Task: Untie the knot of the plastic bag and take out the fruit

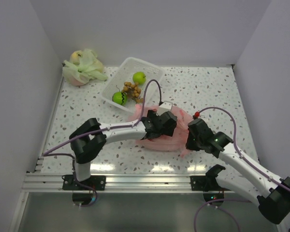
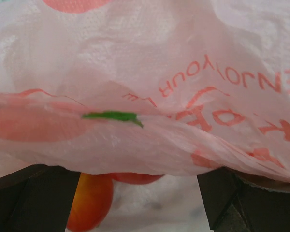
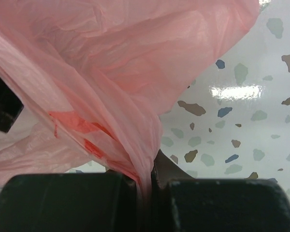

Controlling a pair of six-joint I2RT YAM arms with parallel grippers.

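The pink plastic bag [image 1: 170,134] lies crumpled at the table's middle. Its knot is not visible. My left gripper [image 1: 165,123] is over the bag and partly inside it. In the left wrist view the gripper [image 2: 140,205] is open, with the bag film [image 2: 150,96] draped across above its fingers and red fruits [image 2: 89,200] lying under the film. My right gripper [image 1: 192,141] is shut on a gathered fold of the bag [image 3: 135,145] at its right edge. Two green fruits [image 1: 139,77] and brown berries [image 1: 131,89] lie in the white basket [image 1: 113,77].
A pale green tied bag [image 1: 83,68] with fruit sits at the back left corner. White walls close the table on the left, back and right. The left arm's cable [image 1: 152,89] arcs over the basket's near edge.
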